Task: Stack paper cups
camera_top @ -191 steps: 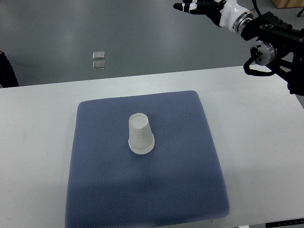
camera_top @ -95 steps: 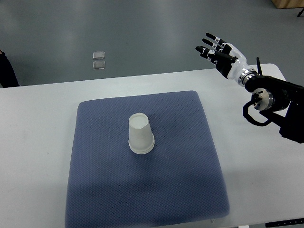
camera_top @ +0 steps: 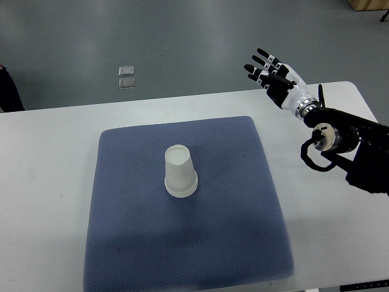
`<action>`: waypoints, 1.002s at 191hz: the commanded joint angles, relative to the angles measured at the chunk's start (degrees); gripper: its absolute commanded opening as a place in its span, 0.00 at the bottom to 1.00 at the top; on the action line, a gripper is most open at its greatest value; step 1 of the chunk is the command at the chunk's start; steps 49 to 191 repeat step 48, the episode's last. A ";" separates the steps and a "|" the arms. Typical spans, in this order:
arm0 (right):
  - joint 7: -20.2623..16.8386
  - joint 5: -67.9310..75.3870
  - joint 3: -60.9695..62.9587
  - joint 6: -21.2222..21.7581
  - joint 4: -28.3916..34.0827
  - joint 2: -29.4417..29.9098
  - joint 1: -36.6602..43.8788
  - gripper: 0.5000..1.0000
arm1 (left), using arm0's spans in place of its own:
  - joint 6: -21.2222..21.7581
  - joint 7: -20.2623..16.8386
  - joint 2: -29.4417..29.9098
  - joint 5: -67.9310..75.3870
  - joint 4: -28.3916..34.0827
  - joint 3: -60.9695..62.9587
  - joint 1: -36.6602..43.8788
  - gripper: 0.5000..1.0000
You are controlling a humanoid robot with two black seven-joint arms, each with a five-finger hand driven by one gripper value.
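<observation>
A white paper cup (camera_top: 180, 173) stands upside down near the middle of the blue-grey mat (camera_top: 121, 243). It looks like a single cup or a tight stack; I cannot tell which. My right hand (camera_top: 269, 75) comes in from the right edge and hovers over the far right of the table, well to the right of and beyond the cup. Its fingers are spread and hold nothing. The left arm does not show.
The mat lies on a white table (camera_top: 42, 182). The table's far edge runs just behind the mat, with grey floor beyond. Two small clear squares (camera_top: 126, 76) lie on the floor. A dark shape (camera_top: 7, 91) shows at the left edge.
My right hand has come down from the top edge toward the table's far right side, then shifted slightly left and nearer. The cup has not moved.
</observation>
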 commanded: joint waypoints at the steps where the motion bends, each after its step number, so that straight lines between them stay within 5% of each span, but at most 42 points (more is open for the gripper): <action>1: 0.03 0.00 0.00 0.08 0.05 0.03 -0.20 0.85 | 0.00 0.05 0.00 0.00 0.00 0.00 0.00 1.00; 191: 0.65 0.00 0.09 0.08 -0.03 0.03 -1.61 0.85 | 0.00 -0.04 0.00 0.00 0.00 0.00 0.00 1.00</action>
